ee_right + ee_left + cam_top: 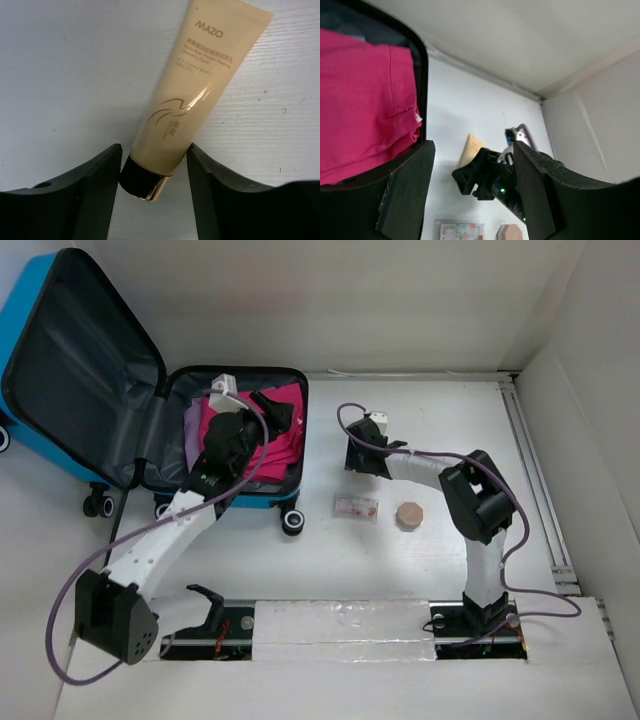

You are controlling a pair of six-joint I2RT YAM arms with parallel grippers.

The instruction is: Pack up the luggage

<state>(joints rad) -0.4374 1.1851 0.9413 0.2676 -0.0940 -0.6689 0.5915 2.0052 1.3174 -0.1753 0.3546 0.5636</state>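
At the far left of the white table [400, 570], the bright blue hard-shell luggage [90, 360] lies open. The left claw [270, 408] hangs over the pink fabric garment [360, 100] inside, jaws apart, empty. Right of the luggage, the right claw [155, 150] straddles a beige plastic tube [195, 80]; whether it clamps the tube cannot be told.

Beige MAZO tube [192, 100] lies flat on the white table [400, 575]. Patterned packet [356, 507] and tan hexagonal block [410, 515] lie near each other, not touching.

The white table [400, 570] carried the open luggage [80, 370], a small packet [356, 507], a round beige piece [410, 515] and a cream tube [190, 95].
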